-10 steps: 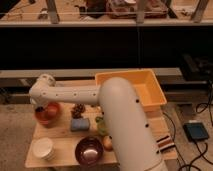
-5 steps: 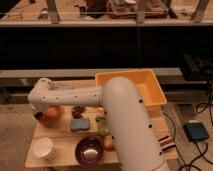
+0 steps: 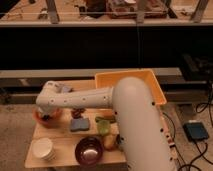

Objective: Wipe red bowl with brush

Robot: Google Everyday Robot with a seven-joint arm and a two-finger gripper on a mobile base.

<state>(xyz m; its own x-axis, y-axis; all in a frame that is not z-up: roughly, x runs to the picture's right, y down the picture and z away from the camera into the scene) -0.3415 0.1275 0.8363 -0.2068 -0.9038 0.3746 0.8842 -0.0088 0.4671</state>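
Camera view: gripper [image 3: 46, 116] down over the red bowl [image 3: 50, 117], arm hiding it, sponge block [image 3: 79, 124] and maroon bowl [image 3: 89, 149] nearby.

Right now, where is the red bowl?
In the camera view the red bowl sits at the table's left edge, above the white cup stack, with the gripper down over it.

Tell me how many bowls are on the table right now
2. The red bowl is at the left edge, under the gripper; the maroon bowl is at the front edge. The arm may hide more.
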